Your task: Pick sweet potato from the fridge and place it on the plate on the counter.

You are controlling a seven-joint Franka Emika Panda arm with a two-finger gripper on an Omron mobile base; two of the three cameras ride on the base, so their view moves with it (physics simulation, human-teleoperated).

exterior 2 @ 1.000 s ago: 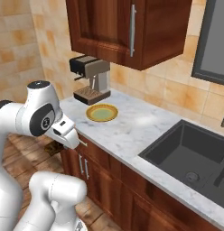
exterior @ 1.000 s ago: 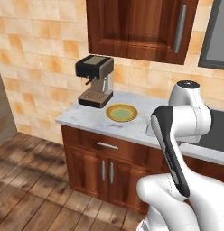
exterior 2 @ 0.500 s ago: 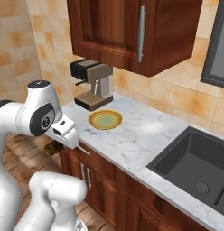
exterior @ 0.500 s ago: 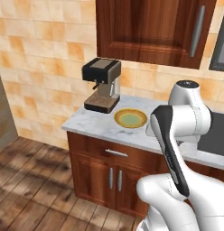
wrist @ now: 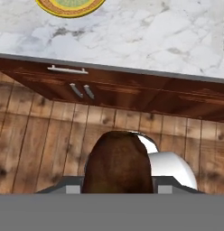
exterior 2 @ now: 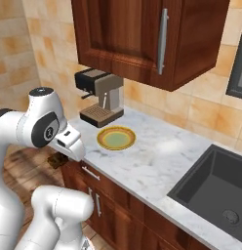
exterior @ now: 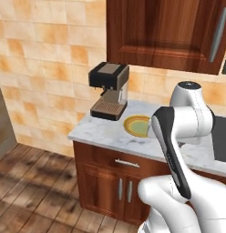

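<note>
With the sweet potato [wrist: 117,163] already out of the fridge and pinched in the gripper [wrist: 117,187] low before the counter [exterior 2: 162,156], only its placing on the plate [exterior 2: 116,138] remains.

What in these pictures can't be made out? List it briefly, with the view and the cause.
- Plate: hand view, cut off by the top edge.
- Plate: left base view, right side hidden behind the arm.
- Sink: right base view, cut off by the right edge.
</note>
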